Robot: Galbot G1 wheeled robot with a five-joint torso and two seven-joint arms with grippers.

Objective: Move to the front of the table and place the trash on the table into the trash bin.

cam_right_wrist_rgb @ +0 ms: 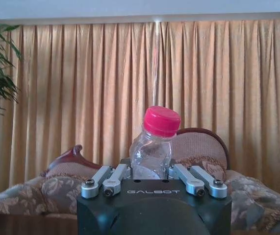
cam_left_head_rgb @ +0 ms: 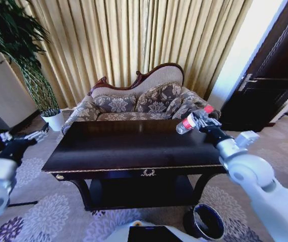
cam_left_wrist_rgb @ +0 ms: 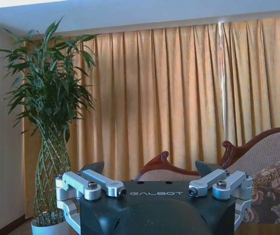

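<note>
The dark glossy table (cam_left_head_rgb: 133, 146) stands in front of me, gold emblem at its front edge. My right gripper (cam_left_head_rgb: 200, 119) is shut on the trash, a small clear bottle (cam_left_head_rgb: 186, 124) with a red cap, held tilted above the table's far right corner. The right wrist view has the bottle (cam_right_wrist_rgb: 152, 149) clamped between the fingers (cam_right_wrist_rgb: 111, 178), cap up. My left gripper (cam_left_head_rgb: 22, 135) hovers open beside the table's left end, nothing between its fingers (cam_left_wrist_rgb: 103, 186). On the carpet near the table's front right leg stands the dark trash bin (cam_left_head_rgb: 208, 222).
A patterned sofa (cam_left_head_rgb: 138, 101) sits right behind the table before gold curtains. A tall plant in a white pot (cam_left_head_rgb: 53, 120) stands at the back left. A dark door stands at the back right. Open carpet lies around the bin.
</note>
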